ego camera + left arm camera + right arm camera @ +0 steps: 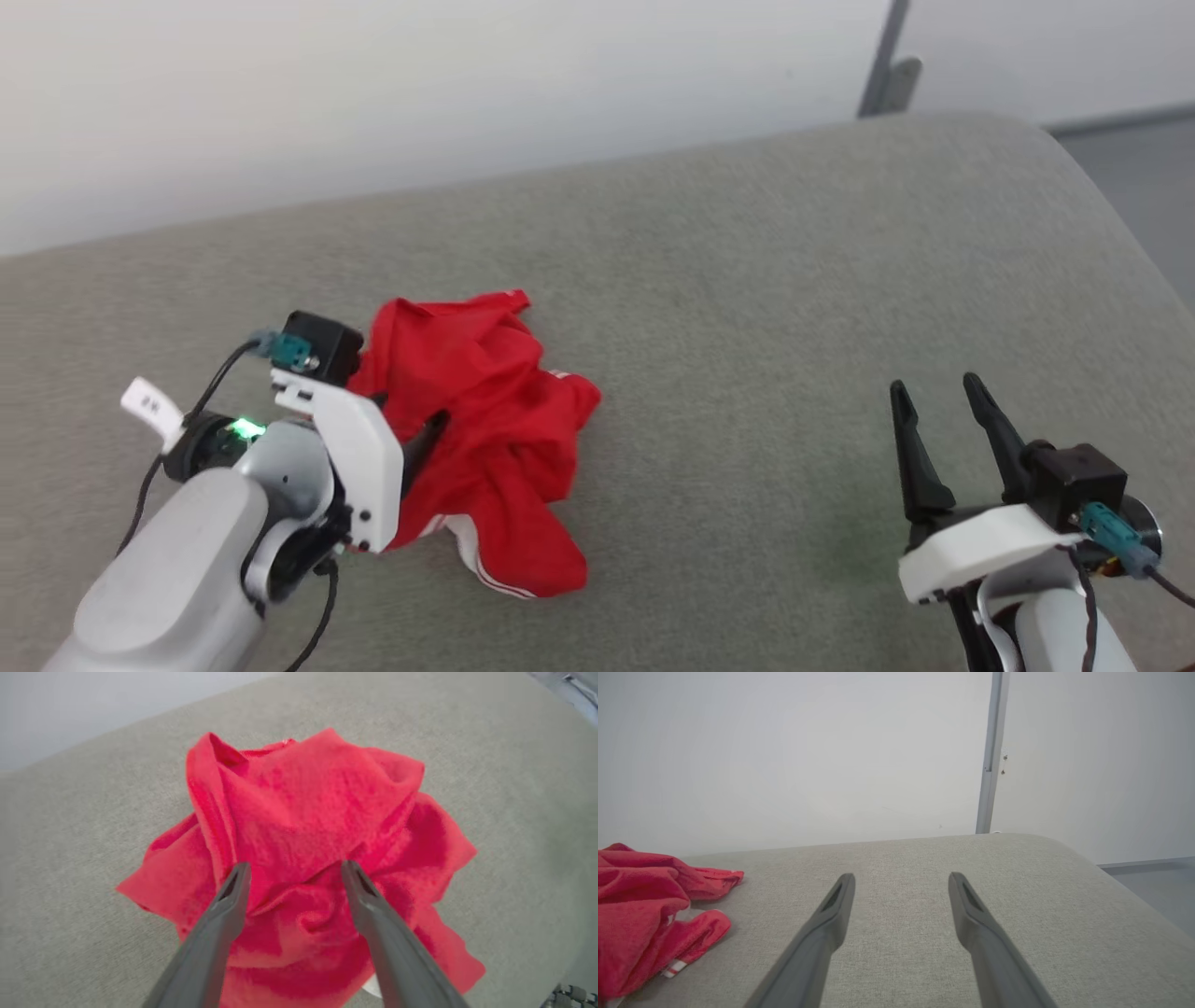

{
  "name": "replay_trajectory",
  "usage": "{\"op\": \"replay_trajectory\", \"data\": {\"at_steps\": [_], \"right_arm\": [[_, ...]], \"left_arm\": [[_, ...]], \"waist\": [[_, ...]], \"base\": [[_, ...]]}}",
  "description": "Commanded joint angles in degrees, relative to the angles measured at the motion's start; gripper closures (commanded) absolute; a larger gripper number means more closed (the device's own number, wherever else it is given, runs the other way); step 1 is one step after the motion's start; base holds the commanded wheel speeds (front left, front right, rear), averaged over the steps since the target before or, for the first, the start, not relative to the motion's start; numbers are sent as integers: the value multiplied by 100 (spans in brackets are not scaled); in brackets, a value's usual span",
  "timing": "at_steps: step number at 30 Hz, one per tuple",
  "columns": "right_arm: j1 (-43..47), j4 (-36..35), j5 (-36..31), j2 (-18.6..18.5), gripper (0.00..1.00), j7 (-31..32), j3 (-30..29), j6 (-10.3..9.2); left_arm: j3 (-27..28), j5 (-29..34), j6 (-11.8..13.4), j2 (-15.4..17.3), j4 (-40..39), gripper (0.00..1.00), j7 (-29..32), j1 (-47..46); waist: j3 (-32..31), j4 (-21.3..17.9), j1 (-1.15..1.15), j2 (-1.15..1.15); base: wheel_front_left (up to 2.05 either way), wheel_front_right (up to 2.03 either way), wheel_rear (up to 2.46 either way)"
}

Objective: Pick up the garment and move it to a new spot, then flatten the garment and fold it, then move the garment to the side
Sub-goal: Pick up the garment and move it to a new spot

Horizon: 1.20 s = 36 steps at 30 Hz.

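The garment (485, 439) is a bright red T-shirt lying in a crumpled heap on the grey cushioned surface (747, 308), left of centre, with a bit of red-and-white striped trim showing at its near edge. My left gripper (295, 870) hovers right over the heap, open, its two fingers spread above the folds of the garment (308, 812) with nothing pinched between them. In the head view the left gripper (425, 439) is partly hidden by its own white housing. My right gripper (934, 397) stands open far to the right, empty. The garment (644, 914) lies at the left edge of the right wrist view.
The grey surface (924, 868) curves off at the right, with floor (1139, 177) beyond it. A pale wall (420, 84) with a grey vertical strip (887, 65) runs behind.
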Motion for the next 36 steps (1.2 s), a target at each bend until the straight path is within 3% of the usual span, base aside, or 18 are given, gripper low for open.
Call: {"op": "replay_trajectory", "data": {"at_steps": [1, 2, 13, 19, 23, 36], "right_arm": [[95, 26, -54, -57, 0, 21, 5, -1], [95, 26, -54, -57, 0, 21, 5, -1], [300, -46, -85, -116, 0, 95, -20, -2], [383, -93, -73, -142, 0, 74, -19, -2], [421, -121, -81, -147, 0, 48, -71, -2], [609, -215, -145, -95, 0, -39, -199, -2]], "left_arm": [[100, 25, -25, 73, -86, 0, -315, 180], [100, 25, -25, 73, -86, 0, -315, 180], [820, 240, 356, 421, -758, 0, -2584, 1339], [1132, 223, 637, 510, -919, 0, -3433, 2070], [1409, 123, 787, 483, -903, 0, -3785, 2521], [2530, 477, 700, 19, -1130, 0, -3973, 3487]], "waist": [[-273, 273, 0, 0], [-273, 273, 0, 0], [-599, 764, 0, 0], [-687, 919, 0, 0], [-735, 993, 0, 0], [-806, 1106, 0, 0]], "base": [[0, 0, 0], [0, 0, 0], [0, 0, 0], [0, 0, 0], [0, 0, 0], [0, 0, 0]]}}
